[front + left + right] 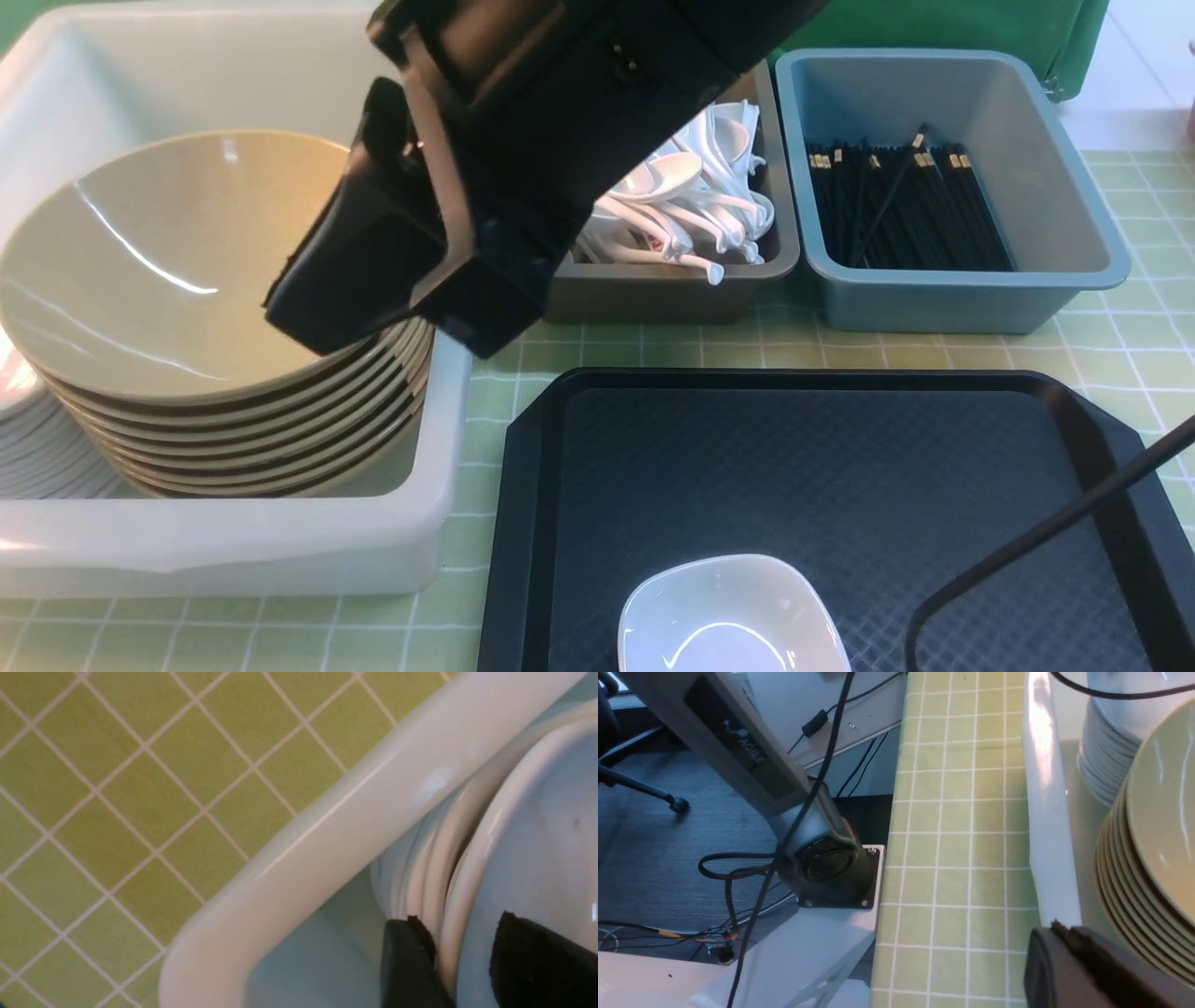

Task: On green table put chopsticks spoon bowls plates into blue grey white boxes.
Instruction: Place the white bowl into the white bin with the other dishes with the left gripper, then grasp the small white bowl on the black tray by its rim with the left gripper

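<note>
You are looking at the left gripper point(460, 933) working inside the white box point(233, 551), at the stack of white plates point(537, 812). Its fingers point(406, 961) are straddling the rim of the top plate, one outside and one inside. They are standing parted, with a strip of plate showing between the inner finger and the rim, so nothing is being squeezed. That plate is lying on its stack, close to the box's wall and near one of its corners.

The right gripper point(1059, 933) is hanging over the tan plates in the white box. Its fingers are pressing together with nothing between them. In the front view you are seeing the right arm point(523, 140) as a big black mass covering part of the tan stack.

The white box is sitting along the left edge of the table point(653, 355), with the tan stack filling its middle and the white plates tucked at its left end. At the far edge, the grey box point(672, 299) is holding the spoons point(691, 205). Just beside it to the right, the blue box point(934, 299) is holding the chopsticks point(896, 215). A black tray point(840, 467) is occupying the near right part of the table, and a white bowl point(728, 607) is sitting at its near edge. A black cable point(1046, 532) is crossing the tray's right corner.
</note>
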Tool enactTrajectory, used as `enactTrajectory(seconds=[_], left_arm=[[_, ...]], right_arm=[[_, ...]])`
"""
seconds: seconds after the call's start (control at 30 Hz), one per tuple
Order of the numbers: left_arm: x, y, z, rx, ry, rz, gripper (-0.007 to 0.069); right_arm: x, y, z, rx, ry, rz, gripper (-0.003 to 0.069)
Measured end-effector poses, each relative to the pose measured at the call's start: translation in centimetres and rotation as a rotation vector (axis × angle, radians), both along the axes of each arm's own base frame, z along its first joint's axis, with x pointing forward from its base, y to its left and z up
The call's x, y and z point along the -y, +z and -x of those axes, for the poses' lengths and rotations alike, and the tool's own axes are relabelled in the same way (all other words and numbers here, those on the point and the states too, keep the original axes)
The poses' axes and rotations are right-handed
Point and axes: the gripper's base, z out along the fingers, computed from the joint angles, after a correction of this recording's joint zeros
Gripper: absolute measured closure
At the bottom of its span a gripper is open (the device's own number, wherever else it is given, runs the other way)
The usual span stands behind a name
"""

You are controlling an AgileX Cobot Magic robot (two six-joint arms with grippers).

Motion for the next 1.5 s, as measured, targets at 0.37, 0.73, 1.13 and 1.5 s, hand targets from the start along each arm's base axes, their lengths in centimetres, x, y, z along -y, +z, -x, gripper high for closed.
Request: enactTrajectory(seconds=[0.37, 0.73, 1.13, 1.5], left_arm=[[2.0, 4.2, 2.1, 0.031, -0.018, -0.125, -0.0036], [19.7, 10.6, 6.1, 0.502, -0.97, 0.192, -0.0016], [33.8, 1.2, 5.0, 0.136, -1.46, 0.367, 0.0053], [39.4, -9.4, 1.6, -0.194, -1.417, 0.369, 0.0053]], right_arm=[[3.7, 2.6, 0.2, 0.088, -0.153, 0.039, 0.0603], [12.7, 3.2, 3.3, 0.167, -0.403, 0.143, 0.0587], [18.1, -3.3, 10.4, 0.146, -0.497, 0.101, 0.0575], [19.6, -2.6, 12.5, 0.15, -0.535, 0.039, 0.056]])
